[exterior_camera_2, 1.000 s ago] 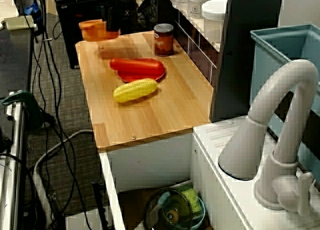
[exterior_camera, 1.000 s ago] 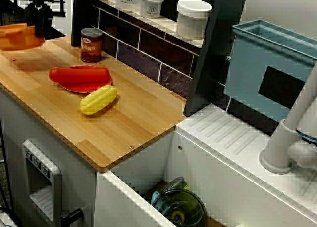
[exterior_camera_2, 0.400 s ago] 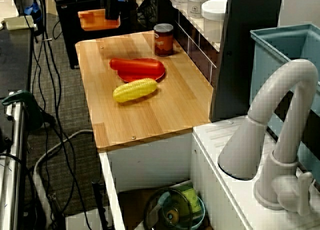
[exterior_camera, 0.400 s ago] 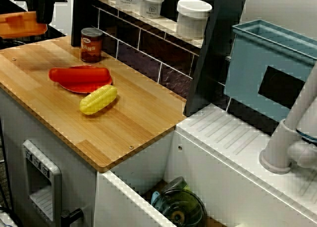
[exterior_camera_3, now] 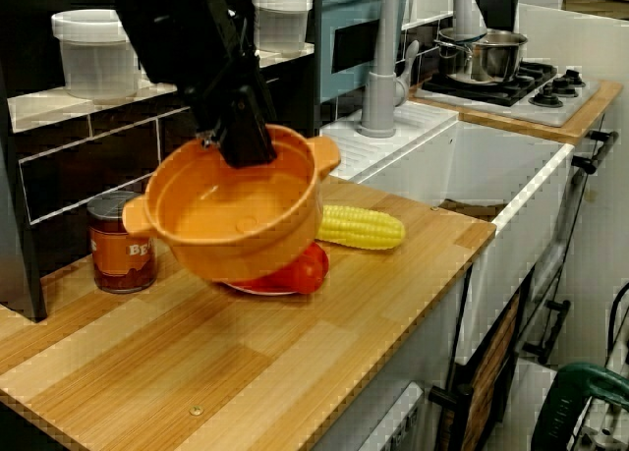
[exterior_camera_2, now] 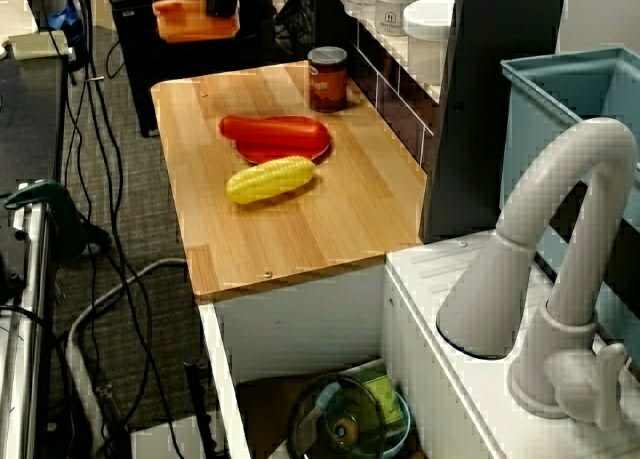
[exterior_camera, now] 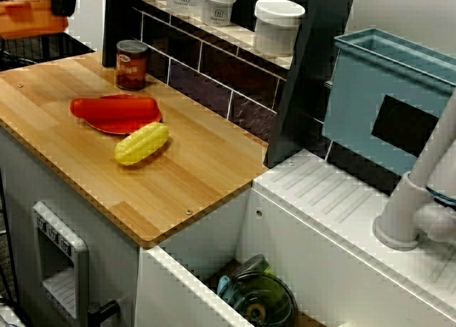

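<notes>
Orange pot (exterior_camera_3: 231, 215), empty, hangs tilted in the air; the gripper (exterior_camera_3: 248, 148) is clamped on its far rim. Wooden counter (exterior_camera_3: 295, 363) lies below the gripper, with corn (exterior_camera_3: 359, 227) beneath toward the sink and a can (exterior_camera_3: 120, 243) beneath toward the tiled wall.

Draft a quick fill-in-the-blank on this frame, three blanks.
The gripper's fingers pinch the rim of the ___ pot, held in the air.
The corn lies on the counter beside the ___ plate.
The can stands ___ on the counter.
Missing: orange; red; upright.
</notes>
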`<state>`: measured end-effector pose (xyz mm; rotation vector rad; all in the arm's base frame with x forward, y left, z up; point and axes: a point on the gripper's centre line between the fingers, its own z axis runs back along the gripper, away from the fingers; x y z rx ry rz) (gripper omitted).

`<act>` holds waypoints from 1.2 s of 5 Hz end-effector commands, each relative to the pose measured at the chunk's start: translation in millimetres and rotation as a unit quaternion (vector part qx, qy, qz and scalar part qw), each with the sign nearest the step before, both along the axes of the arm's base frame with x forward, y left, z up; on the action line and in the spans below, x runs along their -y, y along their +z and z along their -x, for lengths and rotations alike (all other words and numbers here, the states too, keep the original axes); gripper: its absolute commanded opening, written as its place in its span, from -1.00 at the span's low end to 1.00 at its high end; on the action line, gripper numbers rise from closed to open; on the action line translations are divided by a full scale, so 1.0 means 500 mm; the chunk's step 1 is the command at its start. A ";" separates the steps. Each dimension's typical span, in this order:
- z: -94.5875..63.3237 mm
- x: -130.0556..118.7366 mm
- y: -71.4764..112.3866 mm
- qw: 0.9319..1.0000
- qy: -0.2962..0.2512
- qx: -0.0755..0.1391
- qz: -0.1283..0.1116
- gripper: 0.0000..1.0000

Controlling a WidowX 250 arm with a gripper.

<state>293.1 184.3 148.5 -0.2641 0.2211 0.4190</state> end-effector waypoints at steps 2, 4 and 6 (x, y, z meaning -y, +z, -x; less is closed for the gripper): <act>-0.001 0.028 0.110 0.998 -0.023 0.046 -0.035 -1.00; 0.012 0.057 0.145 0.997 -0.046 0.051 -0.040 -1.00; 0.021 0.076 0.165 0.996 -0.064 0.053 -0.044 -1.00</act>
